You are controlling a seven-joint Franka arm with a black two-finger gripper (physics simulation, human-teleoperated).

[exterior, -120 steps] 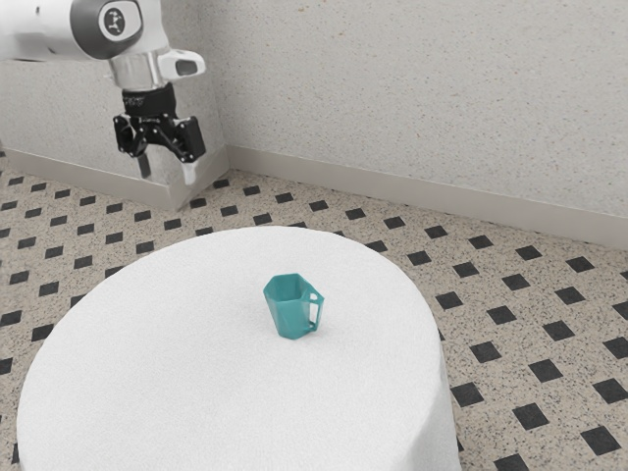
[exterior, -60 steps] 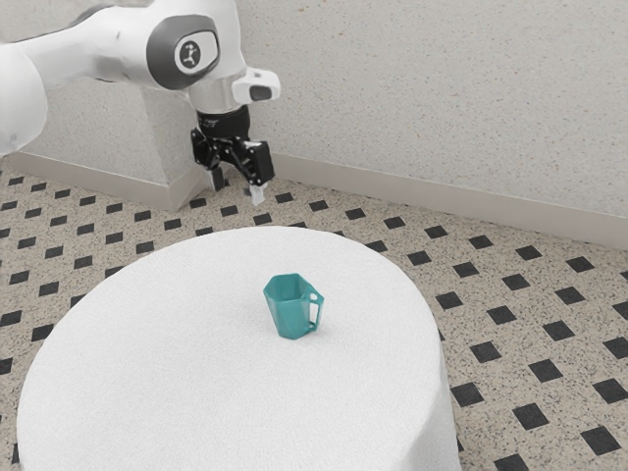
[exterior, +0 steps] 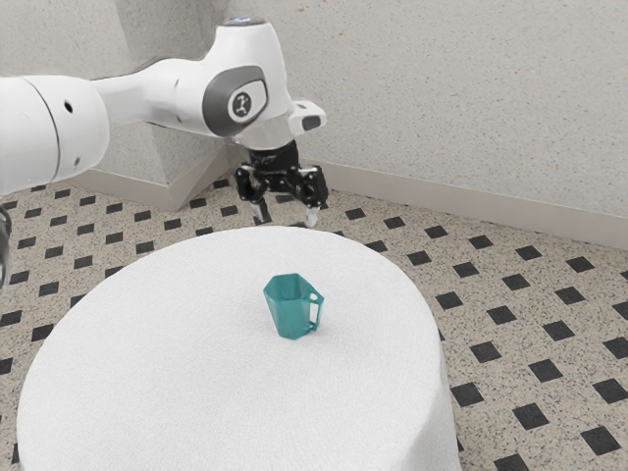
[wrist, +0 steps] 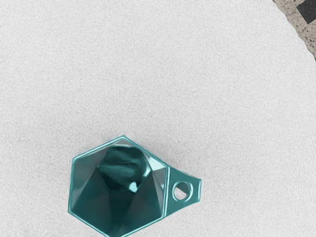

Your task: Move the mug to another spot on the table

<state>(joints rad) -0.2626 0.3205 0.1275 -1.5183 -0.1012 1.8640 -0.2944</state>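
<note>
Round white table (exterior: pixel 147 373) on a black-and-tan checkered floor (exterior: pixel 530 294). A teal mug (exterior: pixel 292 307) stands upright near the table's middle. The black gripper (exterior: pixel 285 216) hangs above it, well apart, jaws spread wide and holding nothing.

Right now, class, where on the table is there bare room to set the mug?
The widest bare patch lies between the mug and the table rim on the exterior view's left and near side; a narrower strip on that view's right. Nowhere is crowded; the open gripper hangs above the far edge.
</note>
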